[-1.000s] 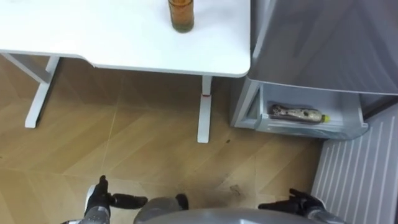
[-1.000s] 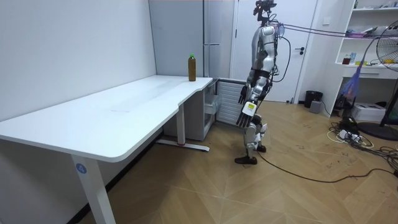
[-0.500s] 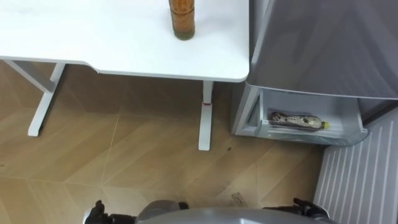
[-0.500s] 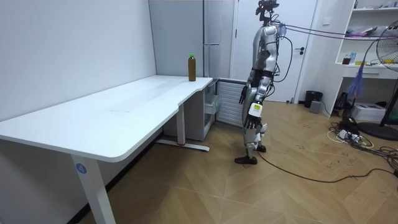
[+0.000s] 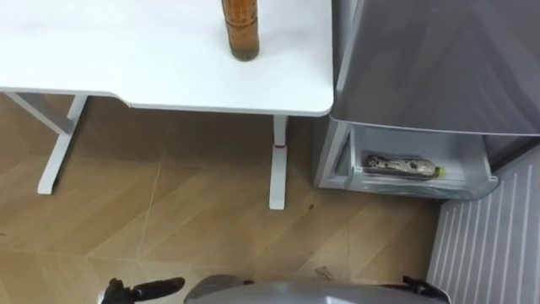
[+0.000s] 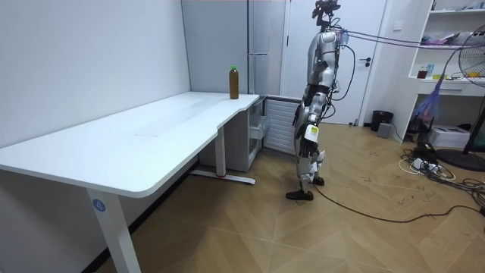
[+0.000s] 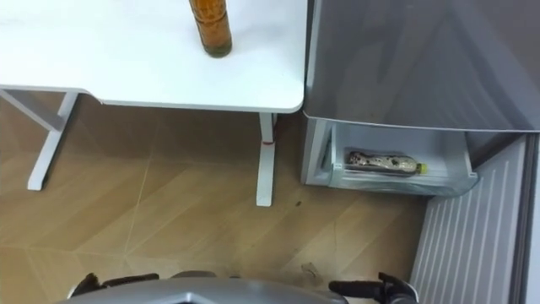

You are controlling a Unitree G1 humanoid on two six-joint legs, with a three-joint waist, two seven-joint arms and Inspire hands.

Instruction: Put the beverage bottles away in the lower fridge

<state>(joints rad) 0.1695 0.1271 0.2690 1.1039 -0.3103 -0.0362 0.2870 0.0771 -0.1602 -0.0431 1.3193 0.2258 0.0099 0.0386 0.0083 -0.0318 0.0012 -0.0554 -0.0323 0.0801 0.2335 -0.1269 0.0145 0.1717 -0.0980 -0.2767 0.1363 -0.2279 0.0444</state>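
My left hand [image 5: 143, 290] and right hand [image 7: 371, 290] have sunk to 6 o'clock, fingers slack, empty; table bottle [image 5: 239, 29] at 12 o'clock waits, drawer bottle [image 5: 401, 165] at 3 o'clock is stowed.

A long white desk [image 6: 151, 133] runs along the plain white wall [image 6: 83, 53] at nine o'clock — herringbone wood floor [image 6: 326, 235] below, a white door [image 6: 375, 76] at one o'clock.

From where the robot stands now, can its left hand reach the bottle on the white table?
Probably yes. The left hand hangs low at its side, but only a little open floor lies between the robot and the table with the bottle.
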